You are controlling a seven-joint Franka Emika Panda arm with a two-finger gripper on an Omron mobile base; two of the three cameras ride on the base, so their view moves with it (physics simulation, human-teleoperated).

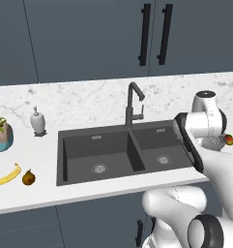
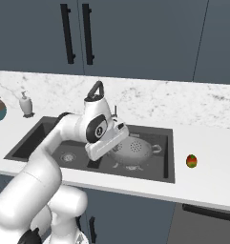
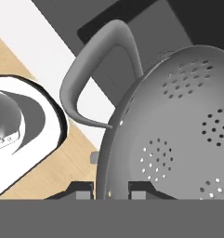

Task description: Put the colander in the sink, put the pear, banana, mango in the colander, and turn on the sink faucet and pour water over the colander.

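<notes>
Marble counter [image 2: 202, 143]: mango [image 2: 192, 161] (beside sink [image 2: 165, 164]).

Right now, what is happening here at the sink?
The robot arm's tool is shut on the rim of the colander and holds it over the right basin of the sink. The mango lies on the counter to the right of the sink. The banana and the pear lie together on the counter to its left. No water shows at the sink faucet.
</notes>
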